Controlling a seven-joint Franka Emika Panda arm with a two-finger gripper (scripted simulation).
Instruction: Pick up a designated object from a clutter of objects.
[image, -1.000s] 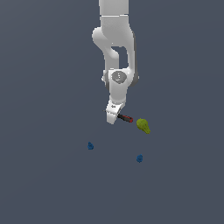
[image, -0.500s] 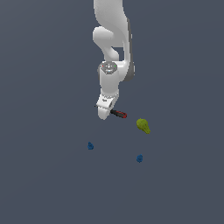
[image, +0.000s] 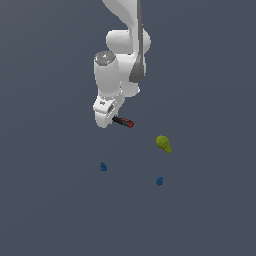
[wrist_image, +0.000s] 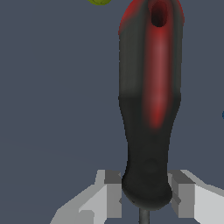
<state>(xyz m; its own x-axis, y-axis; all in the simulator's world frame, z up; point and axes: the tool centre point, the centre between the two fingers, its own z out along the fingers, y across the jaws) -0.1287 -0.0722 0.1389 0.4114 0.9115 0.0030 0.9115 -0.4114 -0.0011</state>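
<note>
Screwdriver (image: 123, 121) and gripper (image: 104, 116) are seen together in the exterior view: the black-and-red handle juts sideways from the white hand toward the exterior view's right, apparently lifted off the floor. The pear-shaped lump (image: 163, 143) lies apart, lower and to the right, and two blue pieces (image: 103, 166) (image: 159, 180) lie lower still, well clear of the arm. Nothing is found in the way of a lift.

In the wrist view the handle (wrist_image: 151, 100) fills the frame, and the fingers (wrist_image: 113, 192) are closed narrowly on either side of its base, just where the thin shaft (wrist_image: 143, 216) begins. Because the tool is held near one end of its handle, it is judged likely to pivot or slip under the handle's weight if the arm is moved abruptly. A sliver of the lump (wrist_image: 99, 1) is visible at the edge.
</note>
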